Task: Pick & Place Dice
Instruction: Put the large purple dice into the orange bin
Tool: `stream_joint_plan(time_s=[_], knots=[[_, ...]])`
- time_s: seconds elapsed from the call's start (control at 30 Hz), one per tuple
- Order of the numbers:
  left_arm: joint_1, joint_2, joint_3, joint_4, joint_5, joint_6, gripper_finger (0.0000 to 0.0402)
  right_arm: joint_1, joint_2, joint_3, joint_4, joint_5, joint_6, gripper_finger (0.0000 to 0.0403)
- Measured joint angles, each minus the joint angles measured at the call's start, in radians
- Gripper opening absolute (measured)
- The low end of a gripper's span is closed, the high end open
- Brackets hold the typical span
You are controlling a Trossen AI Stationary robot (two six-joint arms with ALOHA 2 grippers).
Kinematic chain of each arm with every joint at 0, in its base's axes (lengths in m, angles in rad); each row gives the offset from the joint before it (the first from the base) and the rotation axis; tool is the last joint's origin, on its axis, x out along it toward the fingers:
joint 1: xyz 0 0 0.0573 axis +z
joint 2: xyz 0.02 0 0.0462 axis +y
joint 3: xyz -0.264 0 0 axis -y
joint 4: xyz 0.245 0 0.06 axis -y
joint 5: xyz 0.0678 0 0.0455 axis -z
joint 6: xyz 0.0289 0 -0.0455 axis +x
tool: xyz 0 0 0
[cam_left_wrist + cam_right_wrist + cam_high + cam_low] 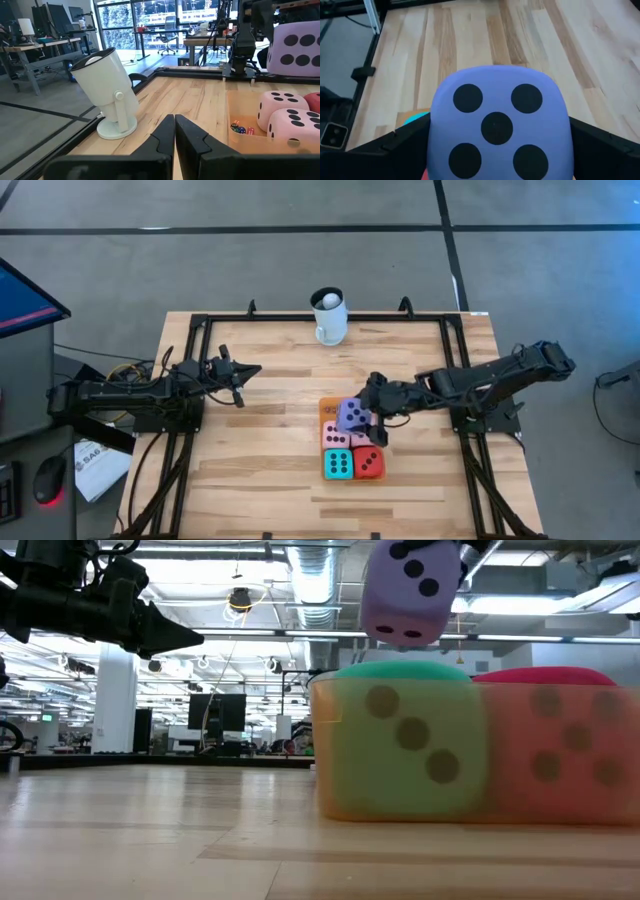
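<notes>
Purple die (496, 122) fills right wrist view, five-pip face up, clamped between right gripper (366, 420) fingers, jaws spread wide round it. Low view: it hangs clear above teal die (405, 745) and red die (560, 745). Pink dice (290, 117) lie beside those in orange bin (325, 408), tiny dice (240, 129) next to them. White spotlight lamp at far edge, bulb inside. Left gripper (240, 380) idle at left, jaws clenched, nothing held.

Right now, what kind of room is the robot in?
Probably a big open office or lab: desks and office chairs beyond the table, bare ceiling ducts, and a monitor.
</notes>
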Motion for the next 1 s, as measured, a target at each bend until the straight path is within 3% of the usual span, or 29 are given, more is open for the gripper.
stream_joint_plan(time_s=[0.53, 1.0], knots=[[0.0, 0.0, 0.0, 0.002, 0.0, 0.0, 0.0001, 0.063, 0.055, 0.009, 0.065, 0.0, 0.061, 0.037], [0.0, 0.026, 0.0, 0.024, 0.0, 0.0, 0.0001, 0.098, 0.139, 0.05, -0.044, -0.003, 0.05, 0.037]])
